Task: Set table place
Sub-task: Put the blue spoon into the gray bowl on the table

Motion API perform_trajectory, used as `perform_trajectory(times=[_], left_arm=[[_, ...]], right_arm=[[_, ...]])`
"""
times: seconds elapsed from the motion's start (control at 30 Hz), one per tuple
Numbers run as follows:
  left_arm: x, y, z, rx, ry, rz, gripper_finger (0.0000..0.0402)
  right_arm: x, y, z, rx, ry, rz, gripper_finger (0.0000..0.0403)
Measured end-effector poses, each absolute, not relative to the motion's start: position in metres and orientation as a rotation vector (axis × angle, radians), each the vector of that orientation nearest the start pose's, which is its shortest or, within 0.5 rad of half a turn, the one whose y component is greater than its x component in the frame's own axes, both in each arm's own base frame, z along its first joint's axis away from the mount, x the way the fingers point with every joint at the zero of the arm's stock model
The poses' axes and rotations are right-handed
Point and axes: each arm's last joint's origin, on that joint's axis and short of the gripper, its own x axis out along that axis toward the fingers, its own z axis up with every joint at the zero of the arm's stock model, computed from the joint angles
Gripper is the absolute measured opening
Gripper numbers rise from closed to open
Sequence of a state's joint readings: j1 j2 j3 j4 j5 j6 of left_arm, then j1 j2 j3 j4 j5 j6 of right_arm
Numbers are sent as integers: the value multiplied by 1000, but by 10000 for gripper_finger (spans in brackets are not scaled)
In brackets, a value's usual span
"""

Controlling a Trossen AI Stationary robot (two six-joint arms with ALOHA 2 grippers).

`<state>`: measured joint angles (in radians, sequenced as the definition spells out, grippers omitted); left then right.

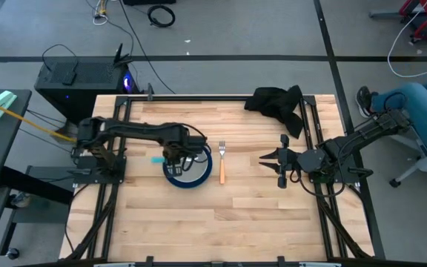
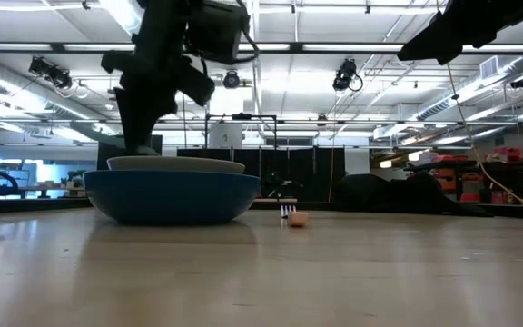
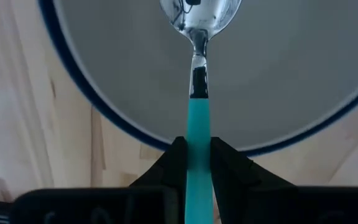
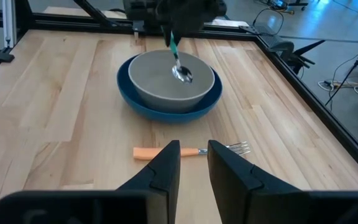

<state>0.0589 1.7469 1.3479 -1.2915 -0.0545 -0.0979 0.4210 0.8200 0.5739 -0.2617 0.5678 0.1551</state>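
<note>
Place setting, mid-tabletop [image 1: 243, 222], pale wood planks: round blue bowl [image 4: 126, 87] carrying a smaller matte grey bowl [image 4: 160, 87]. Orange-handled fork [image 4: 185, 151] lies flat just beside the blue bowl. Left hand [image 3: 197, 152] pinches the teal handle of the spoon [image 3: 197, 81], its shiny scoop over the bowl. Right hand [image 4: 193, 158] hovers near the fork, fingers spread, holding nothing.
</note>
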Motion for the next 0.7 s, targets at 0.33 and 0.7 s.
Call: perform_trajectory(times=[0.33,0.7], left_arm=[[311,24,215,-100,1687,189,57],[314,27,215,-128,1652,218,56]], right_arm=[[164,56,250,-89,434,-178,89],[164,56,250,-89,434,-177,89]])
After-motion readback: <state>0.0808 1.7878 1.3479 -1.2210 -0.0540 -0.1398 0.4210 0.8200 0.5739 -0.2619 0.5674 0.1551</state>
